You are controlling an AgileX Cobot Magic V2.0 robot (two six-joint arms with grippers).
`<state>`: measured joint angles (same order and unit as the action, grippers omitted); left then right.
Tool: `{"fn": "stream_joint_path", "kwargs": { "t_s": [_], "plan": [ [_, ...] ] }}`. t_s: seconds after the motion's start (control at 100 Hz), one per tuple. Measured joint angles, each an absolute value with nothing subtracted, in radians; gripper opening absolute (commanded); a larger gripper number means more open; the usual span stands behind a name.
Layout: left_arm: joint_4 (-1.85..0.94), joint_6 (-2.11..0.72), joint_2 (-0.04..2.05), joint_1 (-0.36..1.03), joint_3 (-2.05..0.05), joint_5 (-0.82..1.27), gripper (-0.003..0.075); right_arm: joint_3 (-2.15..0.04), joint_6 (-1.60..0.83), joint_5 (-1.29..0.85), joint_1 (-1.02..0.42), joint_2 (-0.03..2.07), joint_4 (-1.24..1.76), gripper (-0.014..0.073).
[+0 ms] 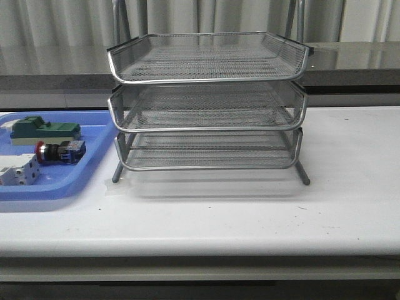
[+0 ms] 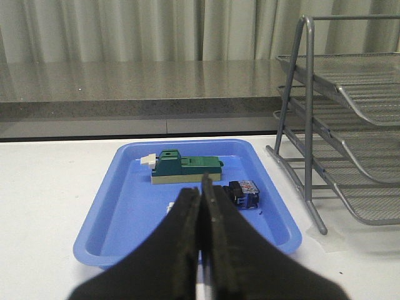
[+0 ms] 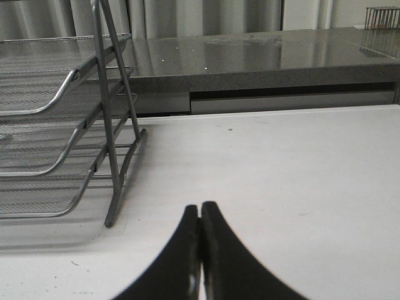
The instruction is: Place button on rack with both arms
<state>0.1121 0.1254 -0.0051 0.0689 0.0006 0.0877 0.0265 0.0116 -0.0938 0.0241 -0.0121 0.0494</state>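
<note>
The button (image 1: pixel 58 152) lies on its side in the blue tray (image 1: pixel 94 164), red cap to the left; the left wrist view shows its blue rear block (image 2: pixel 244 193). The silver wire-mesh rack (image 1: pixel 209 103) stands mid-table with three empty tiers; it also shows in the left wrist view (image 2: pixel 350 125) and in the right wrist view (image 3: pixel 56 125). My left gripper (image 2: pixel 201 194) is shut and empty, short of the tray's near rim. My right gripper (image 3: pixel 200 209) is shut and empty over bare table beside the rack's legs. Neither arm shows in the front view.
In the tray (image 2: pixel 125 206), a green-topped block (image 1: pixel 44 130) lies behind the button and a white-grey block (image 1: pixel 17 170) in front of it. A grey counter ledge (image 1: pixel 350 62) runs behind the white table (image 1: pixel 250 212).
</note>
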Motion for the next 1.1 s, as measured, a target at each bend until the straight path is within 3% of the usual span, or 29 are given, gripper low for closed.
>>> {"fn": "stream_joint_path", "kwargs": {
  "t_s": [0.95, 1.1],
  "plan": [
    [0.112, 0.125, -0.005, 0.069, 0.001, 0.088, -0.0020, 0.024, 0.012, -0.012, 0.024, -0.012, 0.054, -0.0061],
    [0.112, 0.125, -0.005, 0.069, 0.001, 0.088, -0.0020, -0.055, 0.012, -0.111, 0.024, -0.012, 0.064, -0.0061]
  ]
}}
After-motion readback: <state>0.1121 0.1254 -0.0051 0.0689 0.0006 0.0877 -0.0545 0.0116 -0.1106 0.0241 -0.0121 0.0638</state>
